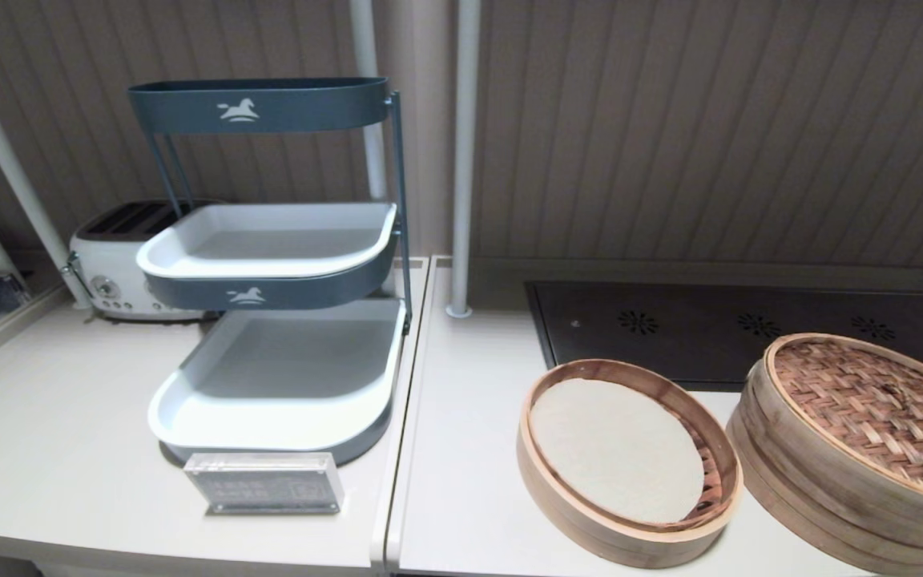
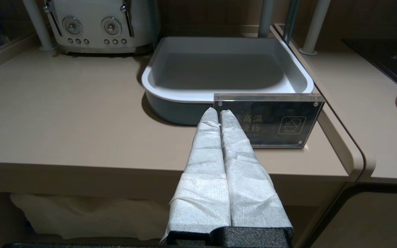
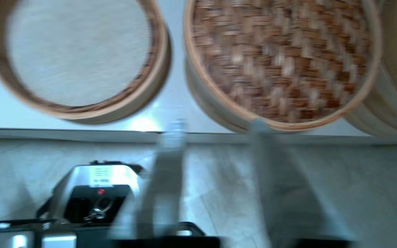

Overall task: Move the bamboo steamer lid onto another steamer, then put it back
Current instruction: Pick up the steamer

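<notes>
Toaster (image 1: 121, 260): stood behind and to the left of the tray rack.
Tray rack (image 1: 277, 320): three tiers, grey outside and white inside, on the left counter; used here as the landmark.
Clear sign (image 1: 265, 482): stood just in front of the rack's bottom tray.
Left gripper (image 2: 218, 113): hung in front of the rack near the counter edge, its cloth-wrapped fingers (image 2: 234, 137) pressed together, holding nothing.
Open basket (image 1: 628, 461): right of the rack on the other counter, a pale round liner inside.
Lid (image 1: 882, 409): well right of the rack, sitting on top of a stacked steamer (image 1: 814, 489), beside the open basket.
Right gripper (image 3: 215, 127): above the counter edge before the lid, fingers spread apart, blurred, holding nothing.
</notes>
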Motion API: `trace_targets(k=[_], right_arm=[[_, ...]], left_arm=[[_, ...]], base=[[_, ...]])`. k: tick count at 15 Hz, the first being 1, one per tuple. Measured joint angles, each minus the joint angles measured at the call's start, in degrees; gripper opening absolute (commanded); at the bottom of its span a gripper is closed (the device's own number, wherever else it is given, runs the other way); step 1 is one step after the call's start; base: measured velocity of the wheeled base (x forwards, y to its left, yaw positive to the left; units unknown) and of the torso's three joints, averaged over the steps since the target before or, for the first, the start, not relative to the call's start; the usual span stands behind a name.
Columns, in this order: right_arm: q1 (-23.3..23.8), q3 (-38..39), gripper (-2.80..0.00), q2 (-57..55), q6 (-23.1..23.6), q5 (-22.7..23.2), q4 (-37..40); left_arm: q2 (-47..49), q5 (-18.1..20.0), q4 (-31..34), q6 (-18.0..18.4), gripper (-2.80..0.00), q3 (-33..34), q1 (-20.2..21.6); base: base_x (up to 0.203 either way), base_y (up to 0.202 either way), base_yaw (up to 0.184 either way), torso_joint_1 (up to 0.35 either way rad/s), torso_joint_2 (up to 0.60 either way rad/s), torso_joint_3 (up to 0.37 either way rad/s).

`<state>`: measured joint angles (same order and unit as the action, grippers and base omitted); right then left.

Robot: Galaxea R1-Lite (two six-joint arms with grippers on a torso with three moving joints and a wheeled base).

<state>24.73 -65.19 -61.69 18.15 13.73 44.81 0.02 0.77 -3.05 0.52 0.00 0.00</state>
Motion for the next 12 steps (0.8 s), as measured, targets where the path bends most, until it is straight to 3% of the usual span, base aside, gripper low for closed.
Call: trace_targets(k=[4, 8, 12], right_arm=[[-1.08, 10.88, -2.80, 14.34, -1.40, 8.10, -0.05], [-5.72, 27.91, -2.80, 29.83, -2.45, 11.30, -2.08], [-10.94, 45.00, -2.80, 40.64, -4.03, 11.34, -15.74]], left_arm=[[0.00, 0.02, 0.00, -0.01, -2.80, 0.00, 0.00], [0.00, 0.01, 0.00, 0.00, -2.80, 0.00, 0.00], [0.00, 0.02, 0.00, 0.02, -2.80, 0.00, 0.00]], base=[[0.000, 0.000, 0.000, 0.000, 0.00, 0.000], [0.000, 0.000, 0.000, 0.000, 0.00, 0.000], [0.000, 0.000, 0.000, 0.000, 0.00, 0.000]])
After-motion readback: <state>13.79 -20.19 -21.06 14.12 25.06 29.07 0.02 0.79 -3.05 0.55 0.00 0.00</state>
